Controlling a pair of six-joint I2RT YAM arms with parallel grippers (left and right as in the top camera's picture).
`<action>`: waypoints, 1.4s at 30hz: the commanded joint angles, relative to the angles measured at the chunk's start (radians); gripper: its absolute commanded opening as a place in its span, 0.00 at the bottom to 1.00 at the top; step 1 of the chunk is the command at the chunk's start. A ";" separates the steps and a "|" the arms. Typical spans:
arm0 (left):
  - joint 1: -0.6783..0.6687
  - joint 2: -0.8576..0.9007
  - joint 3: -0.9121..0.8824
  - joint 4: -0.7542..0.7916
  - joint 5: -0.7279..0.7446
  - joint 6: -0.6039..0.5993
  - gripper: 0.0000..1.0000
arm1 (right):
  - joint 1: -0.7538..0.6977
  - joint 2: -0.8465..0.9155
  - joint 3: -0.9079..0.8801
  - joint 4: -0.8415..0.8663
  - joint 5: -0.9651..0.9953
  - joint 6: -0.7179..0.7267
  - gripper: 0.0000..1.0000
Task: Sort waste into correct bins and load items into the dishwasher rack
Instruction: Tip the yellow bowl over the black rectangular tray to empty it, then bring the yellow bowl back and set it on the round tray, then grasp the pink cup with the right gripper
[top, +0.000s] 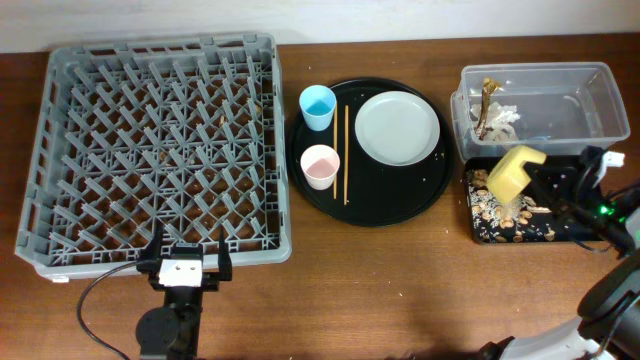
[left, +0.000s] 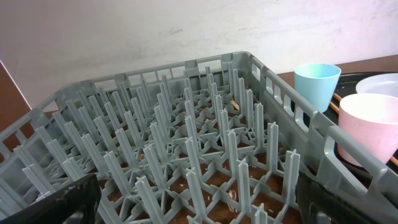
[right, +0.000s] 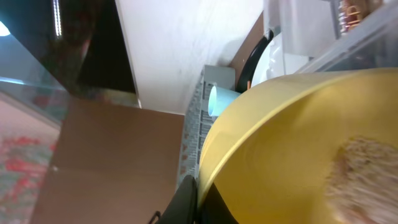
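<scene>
My right gripper (top: 537, 176) is shut on the rim of the small yellow bowl (top: 514, 170) and holds it tipped over the black rectangular tray (top: 476, 226), where brown-beige crumbs (top: 500, 212) lie. The right wrist view shows the bowl (right: 298, 149) with crumbs still inside. The clear tub (top: 590, 100) holds white tissue with a brown scrap (top: 492, 115). On the round black tray (top: 385, 205) sit the grey plate (top: 398, 127), blue cup (top: 318, 105), pink cup (top: 320, 165) and chopsticks (top: 346, 152). My left gripper (top: 183, 266) is open at the front edge of the grey dishwasher rack (top: 155, 150).
The left wrist view looks across the rack's pegs (left: 186, 162), with the blue cup (left: 317, 84) and pink cup (left: 368, 127) beyond its right wall. Bare wooden table (top: 380, 290) lies in front of the trays. A cable (top: 95, 290) runs beside the left arm.
</scene>
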 joint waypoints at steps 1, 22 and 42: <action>0.004 -0.005 -0.005 -0.001 0.008 0.013 1.00 | -0.044 0.007 -0.003 0.002 -0.046 0.122 0.04; 0.004 -0.005 -0.005 -0.001 0.008 0.013 0.99 | 0.315 -0.329 0.122 -0.081 0.554 0.213 0.04; 0.004 -0.005 -0.005 -0.001 0.008 0.013 1.00 | 1.237 -0.040 0.155 0.072 1.540 0.402 0.06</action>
